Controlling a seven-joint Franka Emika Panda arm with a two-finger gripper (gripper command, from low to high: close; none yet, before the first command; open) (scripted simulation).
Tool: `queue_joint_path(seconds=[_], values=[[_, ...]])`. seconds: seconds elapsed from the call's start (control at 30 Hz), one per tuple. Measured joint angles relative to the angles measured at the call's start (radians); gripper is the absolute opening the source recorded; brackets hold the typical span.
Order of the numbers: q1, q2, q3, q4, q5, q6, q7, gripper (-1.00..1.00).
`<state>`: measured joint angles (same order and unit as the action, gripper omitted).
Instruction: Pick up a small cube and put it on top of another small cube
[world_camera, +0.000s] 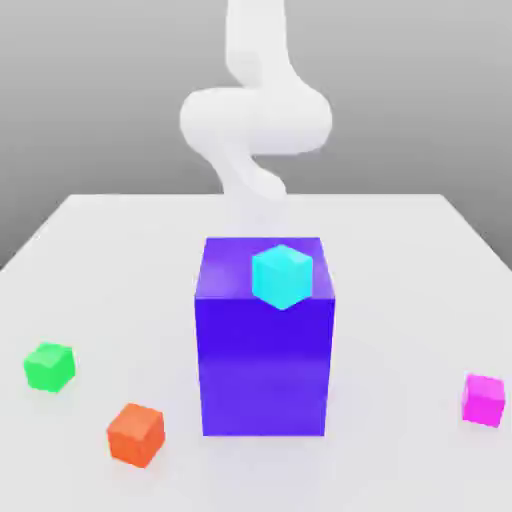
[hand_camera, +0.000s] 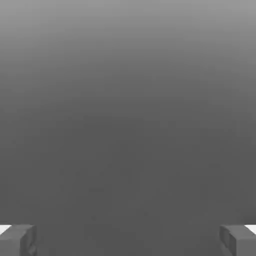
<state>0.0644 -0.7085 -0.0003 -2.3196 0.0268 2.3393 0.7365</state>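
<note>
The small cube, bright magenta, sits on the white table at the exterior view's right, near the front. A cyan cube rests on top of the big blue-purple block in the middle. My white arm rises behind that block, far from the magenta cube. In the hand view my gripper is open. Its two grey fingertips stand wide apart with only plain grey background between them.
A green cube and an orange cube lie on the table at the exterior view's left front. The tall blue-purple block stands between my arm and the front of the table.
</note>
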Motion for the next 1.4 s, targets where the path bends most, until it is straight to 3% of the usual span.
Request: queue_joint_path(seconds=[0.3, 0.53, 0.77, 1.0, 1.03, 1.23, 1.4], values=[[0.203, 0.333, 0.047, -0.071, 0.088, 0.141, -0.223, 0.0], [0.314, 0.586, 0.135, -0.126, 0.093, 0.252, -0.35, 0.0], [0.452, 0.84, 0.183, -0.182, -0.04, 0.366, -0.377, 0.0], [0.557, 1.094, 0.113, -0.169, -0.186, 0.53, -0.317, 0.0], [0.565, 1.12, 0.104, -0.164, -0.194, 0.551, -0.312, -1.0], [0.568, 1.133, 0.1, -0.161, -0.198, 0.56, -0.307, -1.0], [0.537, 0.999, 0.143, -0.189, -0.15, 0.455, -0.345, -1.0]])
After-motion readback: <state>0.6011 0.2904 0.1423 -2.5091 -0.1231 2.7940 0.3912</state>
